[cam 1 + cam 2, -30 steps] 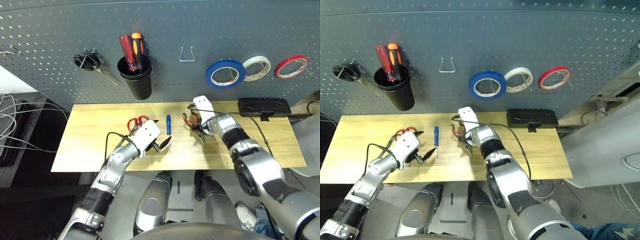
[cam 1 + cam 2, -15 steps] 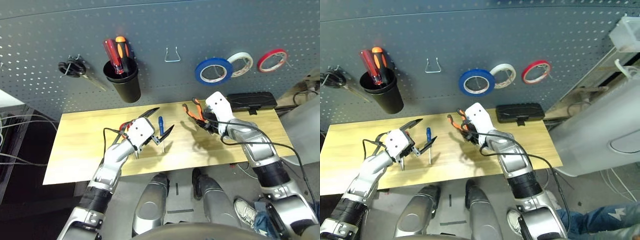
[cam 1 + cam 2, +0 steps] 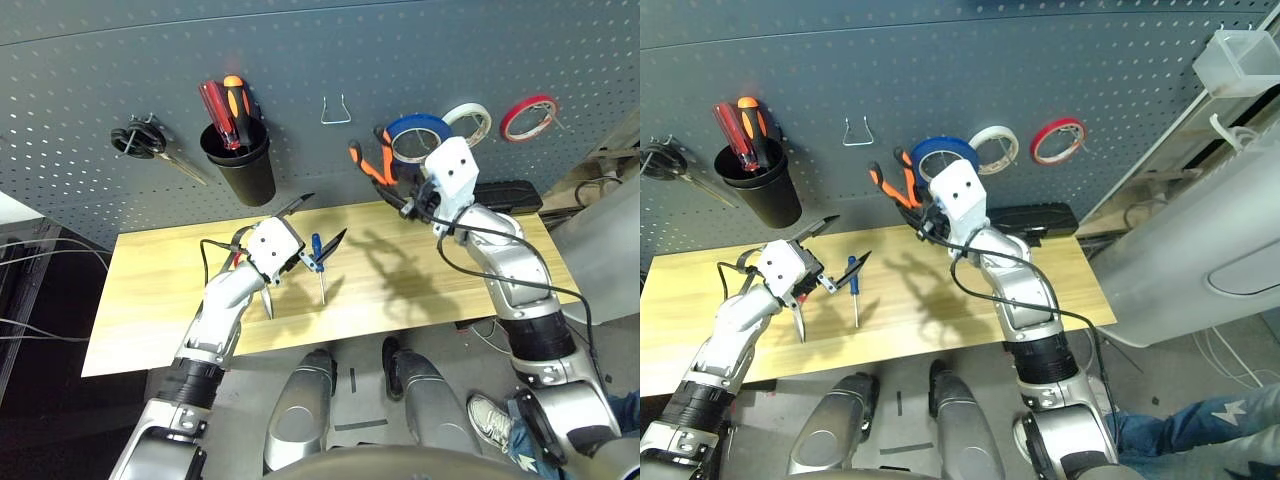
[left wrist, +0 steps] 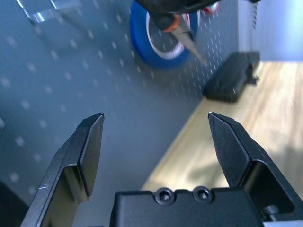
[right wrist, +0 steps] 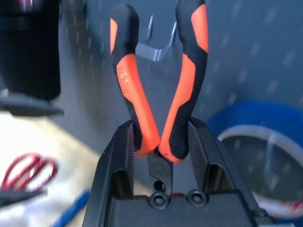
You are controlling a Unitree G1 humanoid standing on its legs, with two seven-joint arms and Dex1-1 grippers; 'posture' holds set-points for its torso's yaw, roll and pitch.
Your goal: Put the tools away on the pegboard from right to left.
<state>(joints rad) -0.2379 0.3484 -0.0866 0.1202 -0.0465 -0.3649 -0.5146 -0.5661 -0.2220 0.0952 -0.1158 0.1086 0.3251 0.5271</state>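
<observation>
- The right gripper is clamping the orange-and-black pliers near their pivot, handles fanning toward the pegboard; raised lettering on one handle is not readable
- The left gripper is hanging spread apart, empty, above the table's back edge

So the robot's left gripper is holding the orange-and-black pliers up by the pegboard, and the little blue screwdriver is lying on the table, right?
Not quite: it is the right gripper that holds the orange-and-black pliers up by the pegboard, as the right wrist view shows. The left gripper is open and holds nothing. The little blue screwdriver does lie on the table.
</observation>
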